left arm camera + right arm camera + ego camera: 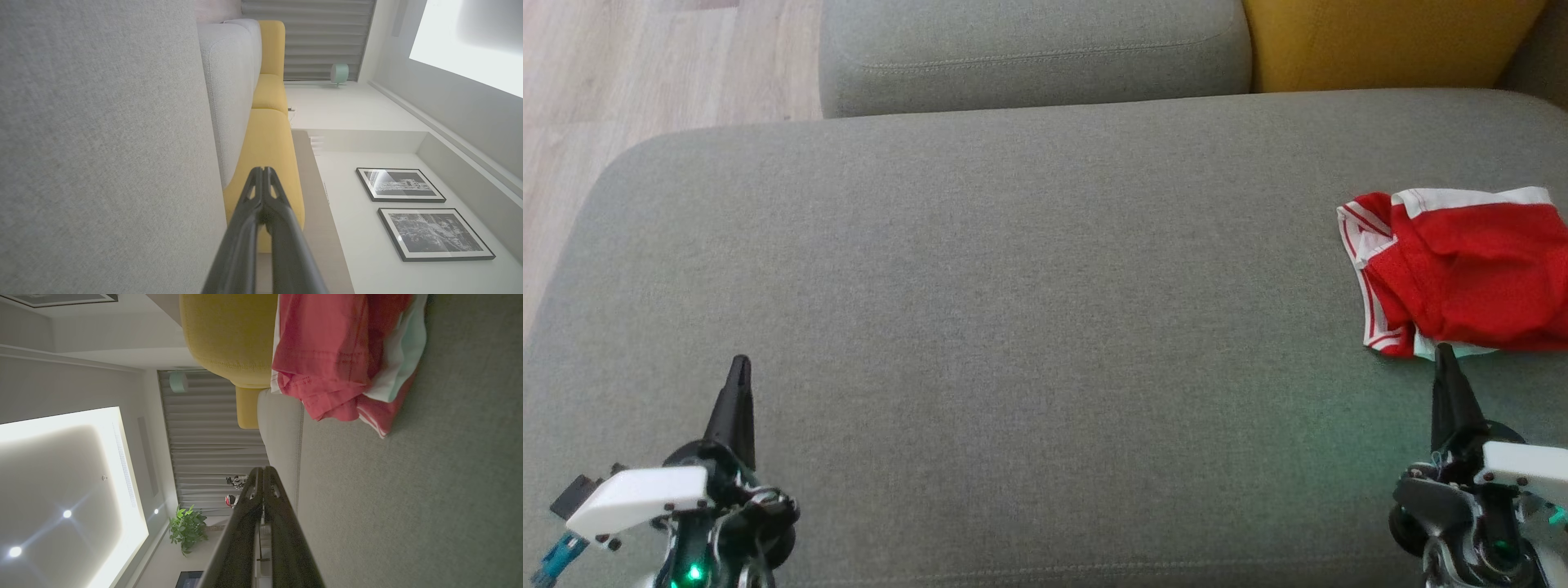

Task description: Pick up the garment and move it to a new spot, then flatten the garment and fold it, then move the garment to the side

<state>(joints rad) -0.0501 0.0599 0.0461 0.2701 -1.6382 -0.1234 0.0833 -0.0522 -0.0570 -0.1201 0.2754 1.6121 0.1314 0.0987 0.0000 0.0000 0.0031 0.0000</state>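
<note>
The garment point(1462, 273) is a red piece with white trim, lying bunched at the right edge of the grey sofa seat point(1029, 310). In the right wrist view the garment point(343, 355) lies ahead of the fingers, apart from them. My right gripper point(1445, 353) is shut and empty at the lower right, its tip just short of the garment's near edge. My left gripper point(740, 363) is shut and empty at the lower left, far from the garment, over bare cushion. Both wrist views show the fingers pressed together, the left gripper point(263, 169) and the right gripper point(261, 469).
A grey back cushion point(1029, 53) and a yellow cushion point(1388, 41) stand behind the seat. Wooden floor point(645, 73) lies beyond the seat's left edge. The wide middle of the seat is bare fabric.
</note>
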